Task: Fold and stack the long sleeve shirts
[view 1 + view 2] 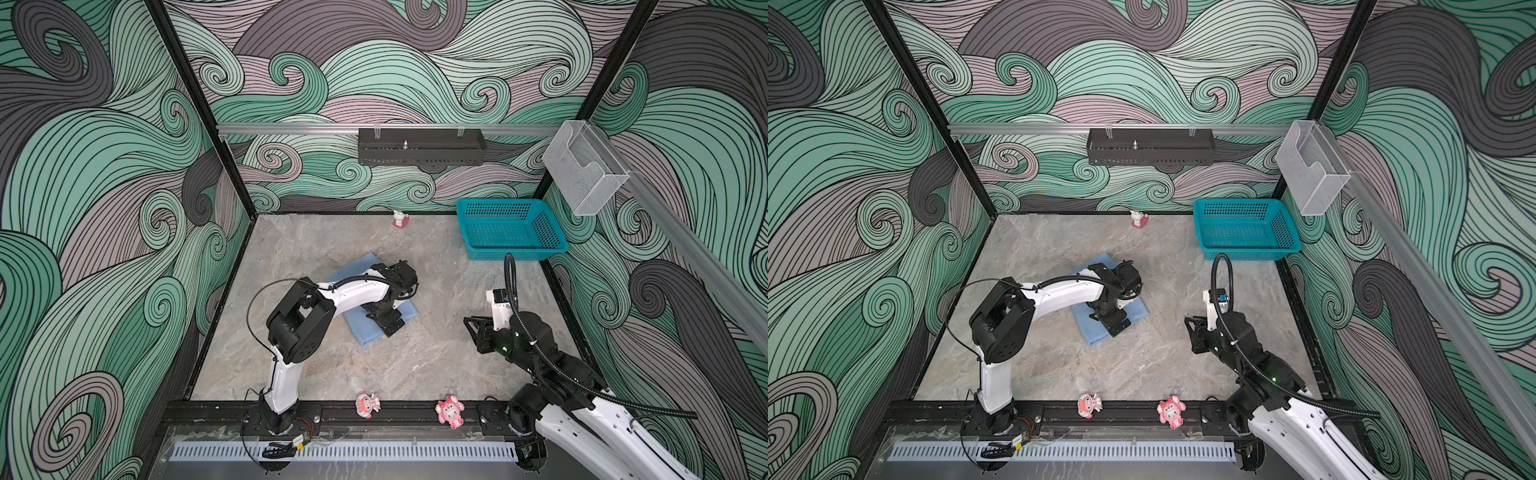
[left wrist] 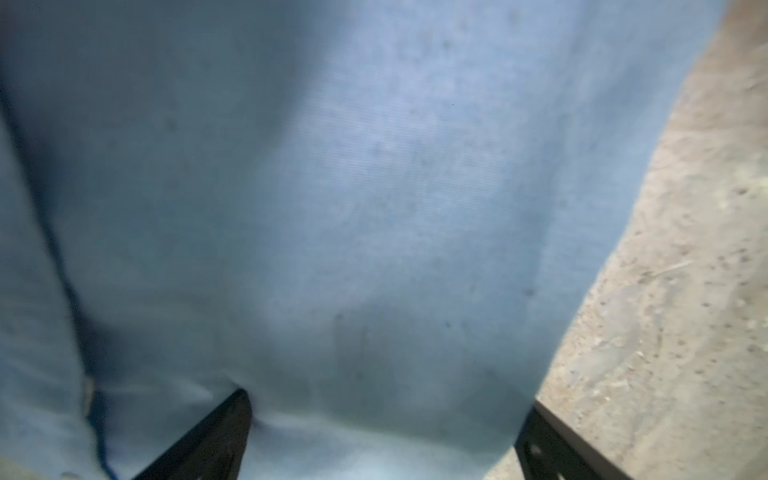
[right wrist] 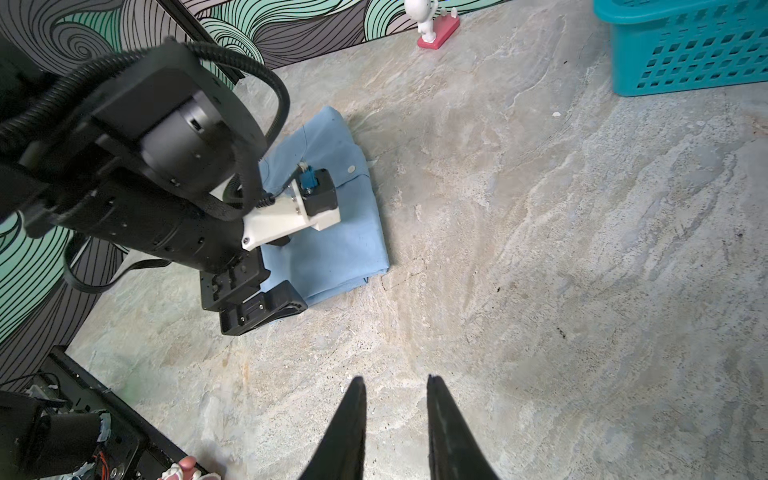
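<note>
A light blue long sleeve shirt (image 1: 360,332) (image 1: 1094,332) lies folded into a compact rectangle left of the table's middle. A small button shows on its placket in the right wrist view, where the shirt (image 3: 349,237) lies partly under the left arm. My left gripper (image 1: 390,323) (image 1: 1115,325) (image 2: 386,403) is down on the shirt's near right corner. It is open wide, with flat fabric spanning between its fingers (image 2: 232,419) and nothing pinched. My right gripper (image 1: 469,322) (image 3: 395,379) hovers over bare table to the right, open a narrow gap and holding nothing.
A teal perforated basket (image 1: 511,232) stands at the back right corner. A small white figurine on a red base (image 1: 400,219) is at the back edge. Two pink toys (image 1: 368,405) (image 1: 449,410) sit on the front rail. The marbled table (image 1: 436,361) lies bare between the arms.
</note>
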